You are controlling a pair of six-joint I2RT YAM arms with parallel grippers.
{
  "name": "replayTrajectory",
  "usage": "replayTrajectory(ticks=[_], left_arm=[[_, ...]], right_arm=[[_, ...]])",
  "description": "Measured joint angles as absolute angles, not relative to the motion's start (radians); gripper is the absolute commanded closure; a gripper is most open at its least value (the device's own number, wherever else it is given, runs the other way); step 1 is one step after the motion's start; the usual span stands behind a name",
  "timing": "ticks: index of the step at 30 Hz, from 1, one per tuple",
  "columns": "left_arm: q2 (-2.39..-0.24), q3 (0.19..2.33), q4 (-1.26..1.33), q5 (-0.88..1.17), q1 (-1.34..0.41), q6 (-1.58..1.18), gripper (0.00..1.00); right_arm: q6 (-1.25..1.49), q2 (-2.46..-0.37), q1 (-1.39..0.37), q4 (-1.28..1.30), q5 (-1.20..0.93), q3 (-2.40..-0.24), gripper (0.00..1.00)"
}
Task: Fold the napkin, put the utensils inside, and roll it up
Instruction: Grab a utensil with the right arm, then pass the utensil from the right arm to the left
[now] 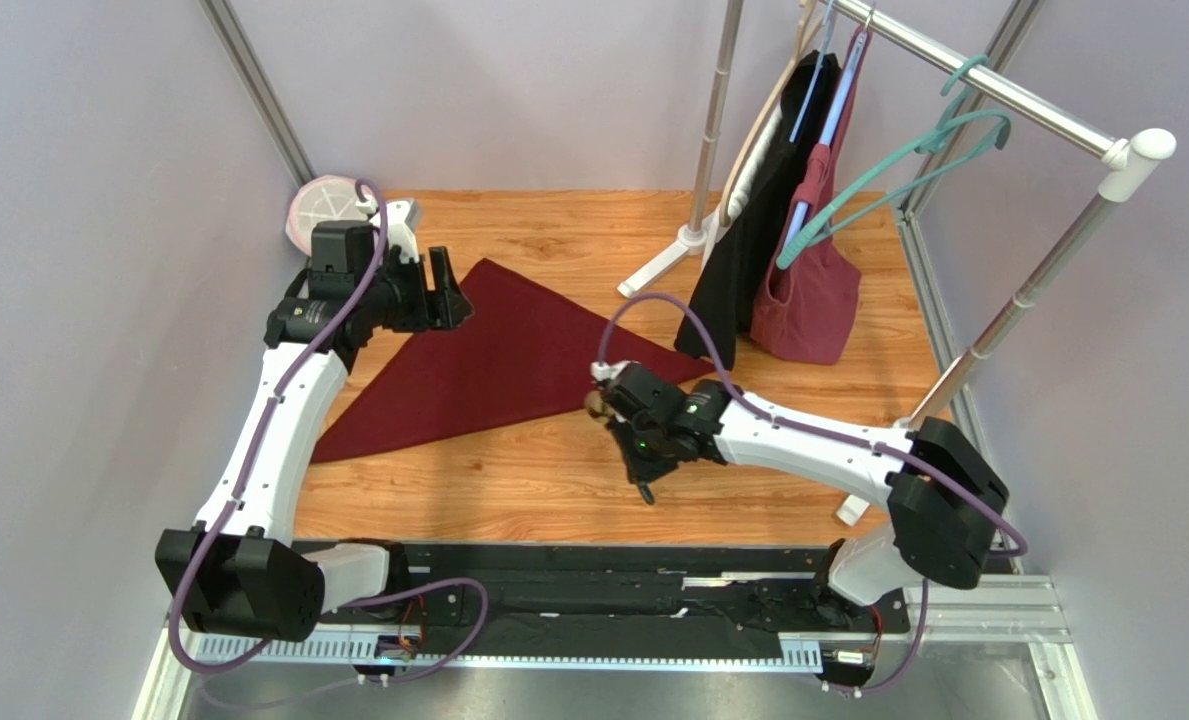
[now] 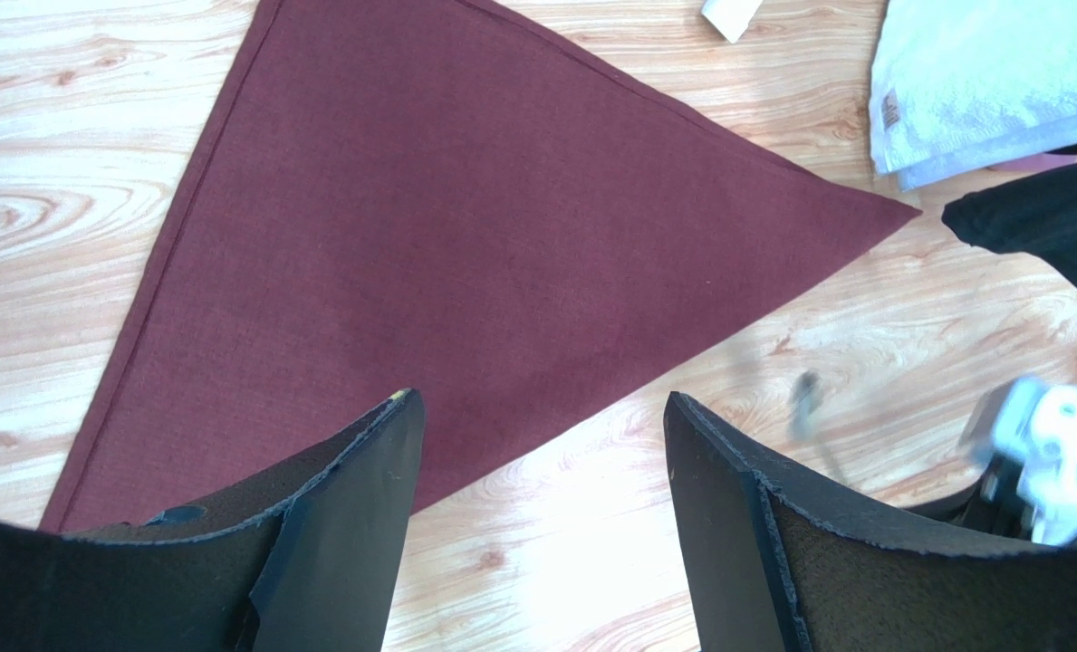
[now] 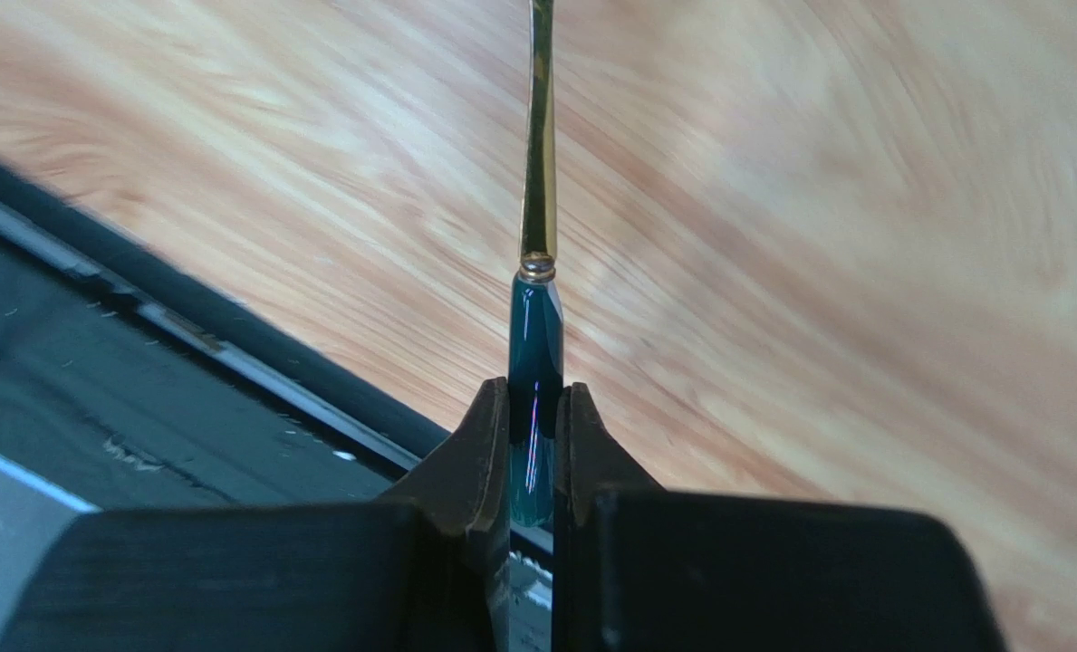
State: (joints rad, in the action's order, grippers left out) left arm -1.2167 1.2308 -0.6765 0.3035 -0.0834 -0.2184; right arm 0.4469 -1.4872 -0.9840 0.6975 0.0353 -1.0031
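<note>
Wooden table (image 1: pixel 555 488), surface sound. Metal garment rack (image 1: pixel 1006 93) at far right, carrying a black garment (image 1: pixel 747 225), a burgundy bag (image 1: pixel 808 308) and a bare teal hanger (image 1: pixel 893 177). Round pale object (image 1: pixel 319 207) at far-left corner. Folded pale towel (image 2: pixel 993 75) beside the black garment.

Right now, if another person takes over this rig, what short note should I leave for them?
Left gripper: open, empty, above the napkin.
Right gripper: shut on the utensil, by its dark handle, over bare table close to the napkin's near edge.
Napkin: flat on the table, folded into a triangle.
Done: the fold; utensil picked up.
Left: lay the utensil on the napkin, then roll it up.
</note>
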Motion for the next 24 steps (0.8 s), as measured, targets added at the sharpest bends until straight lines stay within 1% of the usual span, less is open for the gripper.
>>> replayTrajectory(ticks=[5, 11, 16, 19, 24], left_arm=[[-1.21, 1.23, -0.677, 0.3, -0.077, -0.218, 0.26], [-1.204, 1.21, -0.658, 0.318, -0.052, -0.224, 0.26], [-1.232, 1.149, -0.614, 0.429, -0.045, -0.262, 0.29], [-1.271, 1.054, -0.563, 0.541, -0.045, -0.31, 0.29], [-1.296, 0.971, -0.545, 0.64, -0.045, -0.355, 0.29]], right_arm=[[0.196, -1.619, -1.035, 0.637, 0.017, -1.143, 1.0], [-0.027, -1.718, -1.037, 0.572, 0.049, -1.192, 1.0], [-0.136, -1.767, -1.036, 0.5, 0.093, -1.227, 1.0], [-0.183, -1.768, -1.036, 0.469, 0.123, -1.227, 1.0], [-0.235, -1.768, -1.036, 0.438, 0.155, -1.227, 1.0]])
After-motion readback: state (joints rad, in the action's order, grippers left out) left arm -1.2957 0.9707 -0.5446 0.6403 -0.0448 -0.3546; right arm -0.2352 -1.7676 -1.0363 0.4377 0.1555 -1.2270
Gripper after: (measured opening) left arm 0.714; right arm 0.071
